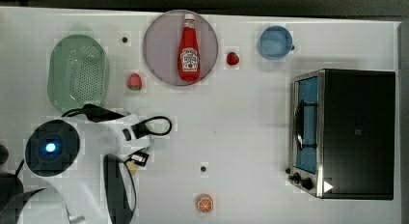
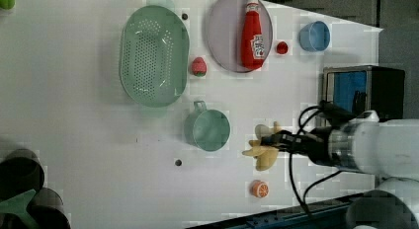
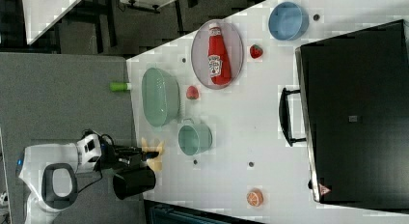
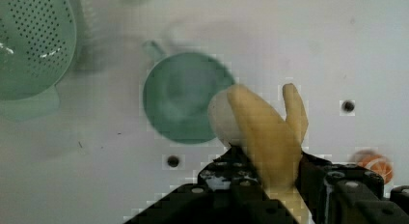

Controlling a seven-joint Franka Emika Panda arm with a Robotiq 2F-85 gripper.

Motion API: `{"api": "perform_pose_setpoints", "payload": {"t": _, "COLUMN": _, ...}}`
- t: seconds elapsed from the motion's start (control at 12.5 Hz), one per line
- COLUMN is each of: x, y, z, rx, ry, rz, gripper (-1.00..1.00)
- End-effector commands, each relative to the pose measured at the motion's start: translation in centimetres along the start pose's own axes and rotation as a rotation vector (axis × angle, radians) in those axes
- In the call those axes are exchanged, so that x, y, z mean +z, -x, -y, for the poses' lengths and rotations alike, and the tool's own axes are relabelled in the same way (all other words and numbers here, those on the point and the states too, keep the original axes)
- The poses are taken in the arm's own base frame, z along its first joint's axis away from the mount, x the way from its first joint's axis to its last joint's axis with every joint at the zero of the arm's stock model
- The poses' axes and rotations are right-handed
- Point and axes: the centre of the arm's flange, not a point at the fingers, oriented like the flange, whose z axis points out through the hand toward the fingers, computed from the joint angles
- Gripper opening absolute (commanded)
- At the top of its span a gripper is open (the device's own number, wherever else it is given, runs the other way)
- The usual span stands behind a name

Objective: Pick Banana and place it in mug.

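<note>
My gripper (image 2: 277, 140) is shut on the banana (image 2: 262, 151), a pale-yellow toy with peel lobes that sticks out past the black fingers (image 4: 231, 173). In the left view the banana hangs just right of the pale green mug (image 2: 210, 130), which stands upright on the white table with its handle toward the colander. The wrist view shows the banana (image 4: 263, 132) overlapping the edge of the mug (image 4: 181, 101). In the right view the gripper (image 3: 143, 156) and banana (image 3: 154, 152) are left of the mug (image 3: 194, 138).
A pale-green colander (image 2: 153, 56) lies beyond the mug. A ketchup bottle (image 2: 252, 34) rests on a grey plate (image 2: 225, 36), with two strawberries (image 2: 198, 66) nearby. A light-blue mug (image 2: 314, 35), a toaster oven (image 2: 363, 88) and an orange slice (image 2: 259, 188) are also on the table.
</note>
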Motion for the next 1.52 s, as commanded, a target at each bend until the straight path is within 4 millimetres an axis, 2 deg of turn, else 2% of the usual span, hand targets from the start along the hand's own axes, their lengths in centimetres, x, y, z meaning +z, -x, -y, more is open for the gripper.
{"api": "perform_pose_setpoints", "payload": {"t": 0.08, "x": 4.0, "y": -0.9, "z": 2.1, "rx": 0.145, "ry": -0.025, "rz": 0.025, "gripper": -0.4}}
{"api": "perform_pose_setpoints", "payload": {"t": 0.24, "x": 6.9, "y": -1.2, "z": 3.0, "rx": 0.135, "ry": -0.05, "rz": 0.026, "gripper": -0.4}}
{"api": "perform_pose_setpoints", "payload": {"t": 0.32, "x": 8.2, "y": -1.3, "z": 3.1, "rx": 0.136, "ry": -0.06, "rz": 0.026, "gripper": -0.32}}
{"api": "perform_pose_setpoints", "payload": {"t": 0.56, "x": 10.9, "y": -1.3, "z": 2.8, "rx": 0.142, "ry": -0.064, "rz": 0.038, "gripper": 0.32}}
{"api": "perform_pose_setpoints", "payload": {"t": 0.8, "x": 11.5, "y": -1.1, "z": 2.6, "rx": 0.144, "ry": -0.056, "rz": 0.047, "gripper": 0.99}}
{"api": "perform_pose_setpoints", "payload": {"t": 0.88, "x": 11.5, "y": -1.1, "z": 2.6, "rx": 0.144, "ry": -0.056, "rz": 0.047, "gripper": 1.0}}
{"api": "perform_pose_setpoints", "payload": {"t": 1.04, "x": 10.7, "y": -1.7, "z": 2.6, "rx": 0.153, "ry": -0.073, "rz": 0.03, "gripper": 1.0}}
{"api": "perform_pose_setpoints", "payload": {"t": 1.2, "x": 8.7, "y": -3.6, "z": 1.5, "rx": 0.191, "ry": -0.101, "rz": -0.003, "gripper": 1.0}}
{"api": "perform_pose_setpoints", "payload": {"t": 1.36, "x": 5.6, "y": -6.6, "z": -1.2, "rx": 0.268, "ry": -0.135, "rz": -0.049, "gripper": 1.0}}
{"api": "perform_pose_setpoints", "payload": {"t": 1.52, "x": 1.7, "y": -9.5, "z": -5.5, "rx": 0.363, "ry": -0.161, "rz": -0.085, "gripper": 1.0}}
